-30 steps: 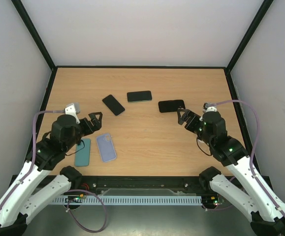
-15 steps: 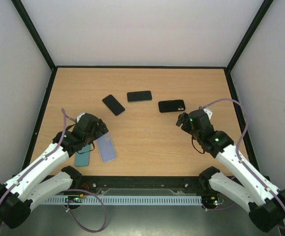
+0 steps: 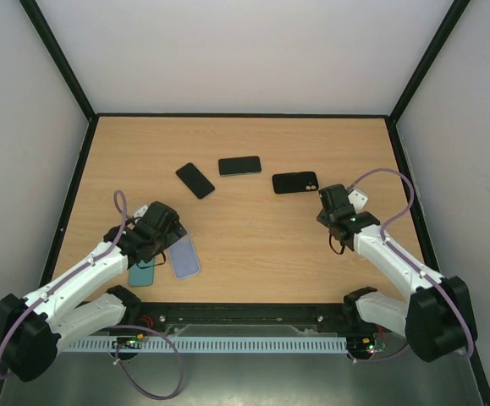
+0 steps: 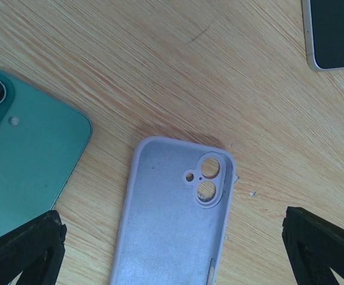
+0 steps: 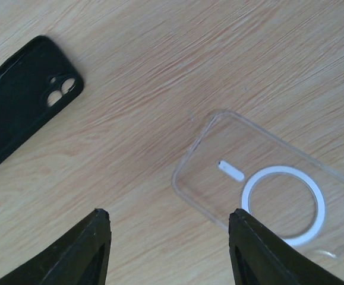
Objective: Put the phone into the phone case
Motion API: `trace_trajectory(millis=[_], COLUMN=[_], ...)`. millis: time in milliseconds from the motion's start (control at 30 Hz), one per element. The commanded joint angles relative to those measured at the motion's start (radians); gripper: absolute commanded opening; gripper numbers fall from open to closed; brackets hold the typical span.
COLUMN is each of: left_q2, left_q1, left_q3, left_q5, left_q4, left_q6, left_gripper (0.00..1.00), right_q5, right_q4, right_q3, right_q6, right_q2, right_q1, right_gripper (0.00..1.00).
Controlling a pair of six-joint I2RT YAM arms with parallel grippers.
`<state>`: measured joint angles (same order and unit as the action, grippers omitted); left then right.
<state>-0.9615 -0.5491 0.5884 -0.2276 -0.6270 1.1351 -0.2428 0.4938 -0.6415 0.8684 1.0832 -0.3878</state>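
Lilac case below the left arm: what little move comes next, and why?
Probably the left gripper lowers straight down: its jaws stand wide open either side of the lilac case, the green phone lies just beside it, and nothing is held yet.

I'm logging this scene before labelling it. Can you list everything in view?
black phone: one, black, far left of centre, lying at an angle
pale-edged phone: one, dark, far centre
black case: one, black, far right of centre
lavender case: one, lavender, empty, near left
green phone: one, green, back up, left of the lavender case
clear case: one, transparent with a white ring, near right
table: one, wood
left fingers: two, black, wide apart over the lavender case
right fingers: two, black, apart over the clear case's corner
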Motion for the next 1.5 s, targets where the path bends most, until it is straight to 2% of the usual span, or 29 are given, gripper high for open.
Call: trace_trajectory(millis=[0,133,233,433,1000,1100,1267,1467], left_q2=[0.018,0.032,0.043,0.051,0.061,0.059,0.057,0.046], left_q1=[0.005,0.005,0.004,0.005,0.005,0.005,0.005,0.005], left_q3=[-0.024,-0.042,-0.056,-0.065,-0.07,-0.073,-0.074,-0.072], left_q5=[-0.004,0.01,0.019,0.001,-0.018,-0.016,-0.021,-0.016], left_q4=[0.016,0.027,0.039,0.031,0.025,0.03,0.031,0.043], left_q6=[0.018,0.02,0.022,0.024,0.037,0.038,0.034,0.034], left_gripper=[0.99,0.99,0.99,1.0,1.0,1.0,1.0,1.0], right_q5=[-0.041,-0.003,0.0,0.002,0.046,0.058,0.128,0.39], right_q4=[-0.115,-0.176,-0.229,-0.252,-0.257,-0.266,-0.334,-0.452], right_q3=[0.002,-0.007,-0.012,-0.024,-0.012,-0.011,0.02,0.058], right_q6=[0.006,0.019,0.027,0.087,0.223,0.204,0.096,-0.14], right_q2=[0.092,0.173,0.219,0.26,0.388,0.407,0.396,0.391], right_q1=[0.046,0.086,0.109,0.135,0.14,0.139,0.139,0.137], right_gripper=[0.52,0.48,0.4,0.37,0.38,0.36,0.21,0.07])
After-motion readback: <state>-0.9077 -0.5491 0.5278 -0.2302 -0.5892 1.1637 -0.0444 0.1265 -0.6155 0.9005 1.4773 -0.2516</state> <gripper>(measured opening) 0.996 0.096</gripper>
